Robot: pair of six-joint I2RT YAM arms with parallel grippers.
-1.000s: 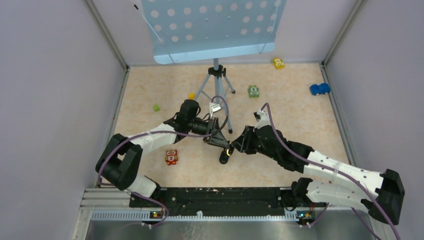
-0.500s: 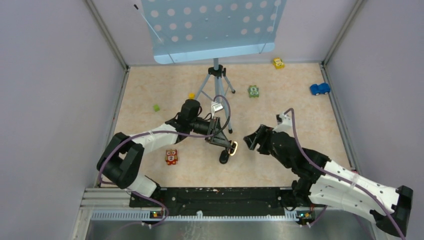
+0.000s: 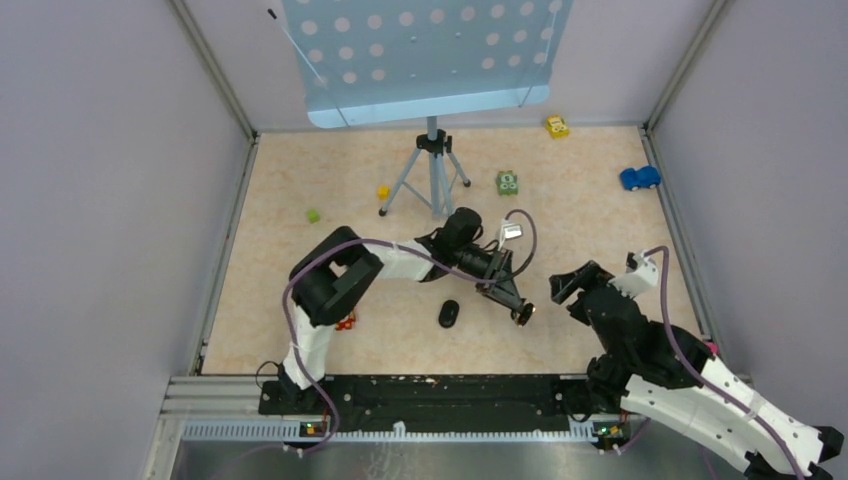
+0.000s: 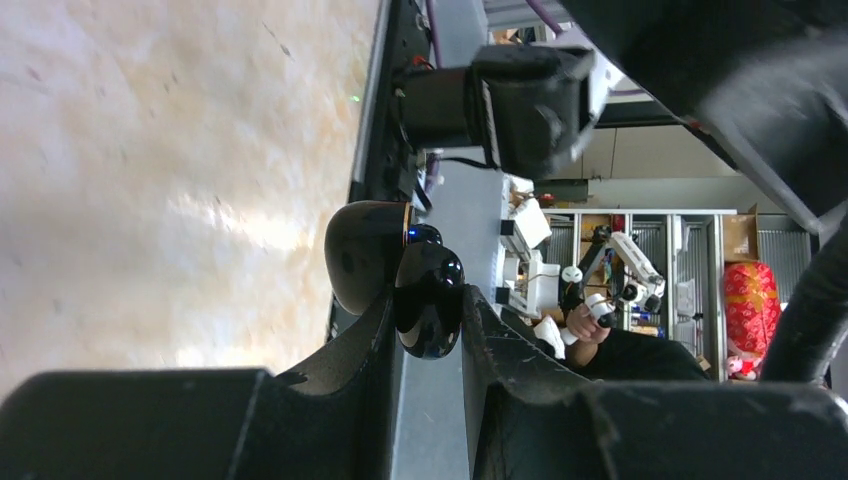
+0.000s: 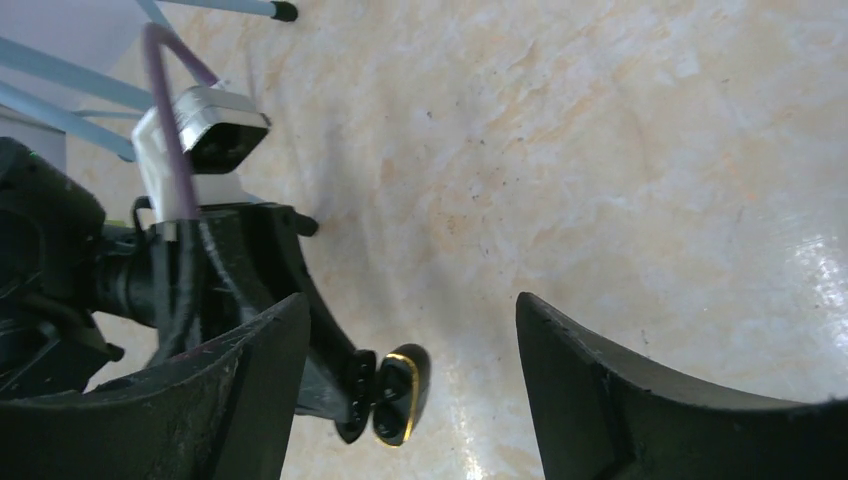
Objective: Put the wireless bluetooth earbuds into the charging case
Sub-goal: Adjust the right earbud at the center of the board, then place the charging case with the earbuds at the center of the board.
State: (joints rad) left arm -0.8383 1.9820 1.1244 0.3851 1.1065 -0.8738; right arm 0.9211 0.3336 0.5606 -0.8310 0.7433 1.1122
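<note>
Black jaws of the left gripper [image 3: 519, 310] are clenched on a glossy black, gold-rimmed charging case. A small black oval object lies beside that gripper, apart from it. Just beyond its tip, the right gripper [image 3: 575, 278] is released, spread wide.

The left end effector [image 3: 521, 313], clamped on the case [image 4: 425, 300], has swung rightward across the tabletop [image 3: 600, 220] with its elbow folded in. The right end effector [image 3: 572, 282] has pulled back to the right, fingers spread wide.
</note>
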